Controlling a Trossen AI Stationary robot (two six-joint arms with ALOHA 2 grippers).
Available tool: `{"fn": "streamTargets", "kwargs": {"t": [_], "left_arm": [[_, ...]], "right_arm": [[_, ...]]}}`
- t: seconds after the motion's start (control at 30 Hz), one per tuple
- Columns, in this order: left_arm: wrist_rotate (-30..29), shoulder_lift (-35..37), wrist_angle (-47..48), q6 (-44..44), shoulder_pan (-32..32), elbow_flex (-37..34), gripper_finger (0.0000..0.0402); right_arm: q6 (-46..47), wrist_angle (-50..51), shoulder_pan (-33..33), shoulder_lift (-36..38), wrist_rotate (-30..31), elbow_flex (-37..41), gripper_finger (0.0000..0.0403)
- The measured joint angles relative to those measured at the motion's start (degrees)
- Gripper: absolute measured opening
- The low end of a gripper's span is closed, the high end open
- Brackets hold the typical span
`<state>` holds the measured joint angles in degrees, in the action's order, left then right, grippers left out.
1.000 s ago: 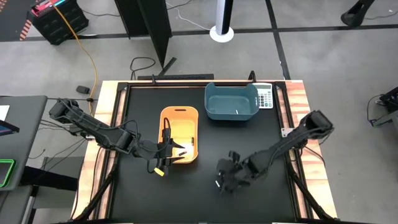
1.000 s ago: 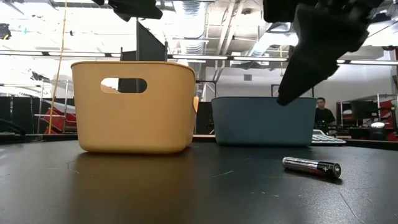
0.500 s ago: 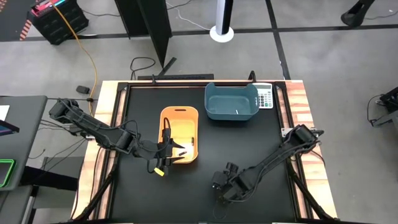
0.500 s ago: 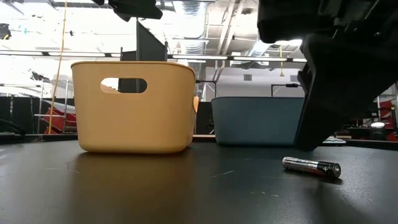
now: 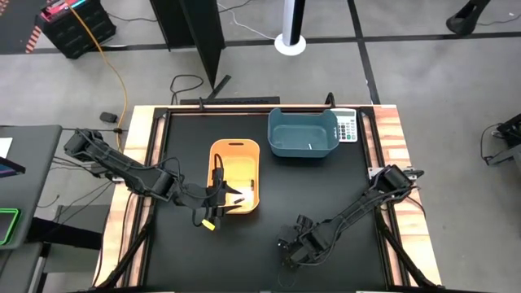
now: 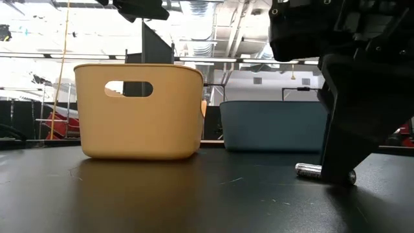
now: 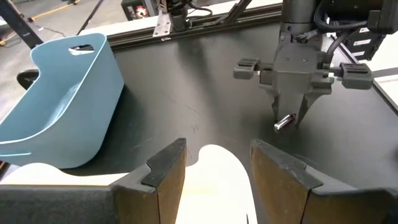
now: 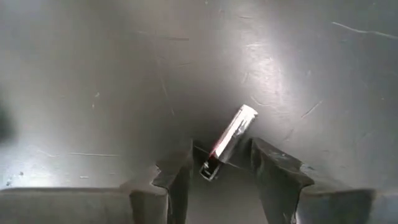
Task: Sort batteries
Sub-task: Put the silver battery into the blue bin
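One slim battery (image 8: 231, 138), silvery with a dark red band, lies flat on the black table near its front edge. It also shows in the low view (image 6: 308, 171) and the left wrist view (image 7: 284, 122). My right gripper (image 8: 221, 168) points steeply down over it, open, one finger on each side of the battery's nearer end; I see no touch. In the high view the right gripper (image 5: 291, 247) hides the battery. My left gripper (image 5: 221, 198) hangs open and empty over the near end of the orange bin (image 5: 234, 147).
A blue bin (image 5: 273, 130) stands at the back of the table with a pale sliver inside it. A grey-white calculator (image 5: 348, 127) lies to its right. Both bins (image 6: 139, 110) stand behind the battery in the low view. Bare black tabletop surrounds the right gripper.
My right gripper has come down and toward the table's near edge, tipping more steeply downward, until its fingers stand on either side of the battery. The battery has stayed where it lay.
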<state>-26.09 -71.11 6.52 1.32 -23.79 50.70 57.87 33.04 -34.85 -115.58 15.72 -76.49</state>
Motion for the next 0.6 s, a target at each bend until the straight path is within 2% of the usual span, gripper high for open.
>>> {"fn": "streamTargets", "kwargs": {"t": [0.2,0.6], "left_arm": [[0.0,0.0,-0.04,0.0,-0.01,0.0,0.0173],[0.0,0.0,0.04,0.0,0.0,0.0,0.0173]], "right_arm": [[0.22,1.12,0.45,-0.84,-0.17,-0.16,0.016],[0.11,2.5,1.51,-1.59,-0.67,-0.19,0.0033]]}}
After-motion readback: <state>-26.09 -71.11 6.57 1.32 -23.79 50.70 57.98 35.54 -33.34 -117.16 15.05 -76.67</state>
